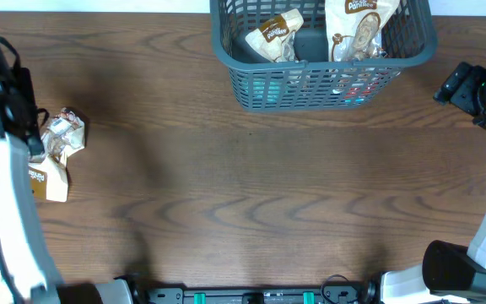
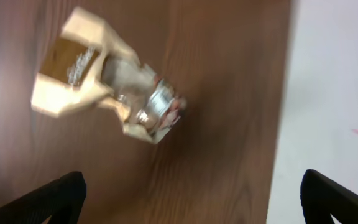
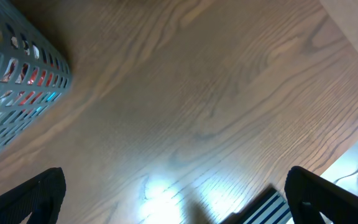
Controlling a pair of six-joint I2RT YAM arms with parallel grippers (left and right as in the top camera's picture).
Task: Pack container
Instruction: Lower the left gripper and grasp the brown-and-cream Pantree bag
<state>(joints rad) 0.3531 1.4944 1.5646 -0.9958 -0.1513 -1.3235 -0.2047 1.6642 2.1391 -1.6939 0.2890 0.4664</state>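
black-fingered left gripper (image 2: 194, 200) gapes wide and empty near a crumpled beige snack packet (image 2: 104, 87) on the brown wooden table (image 1: 251, 194). right gripper (image 3: 182, 200) is spread too, holding nothing. dark grey-teal slotted plastic basket (image 1: 323, 84) at the far edge holds two upright packets (image 1: 277, 34); by my judgement, one remains to pack.

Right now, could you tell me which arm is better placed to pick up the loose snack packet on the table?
Left. The left gripper hangs open right by the snack packet; the right gripper, also open, sits across the table beside the container.
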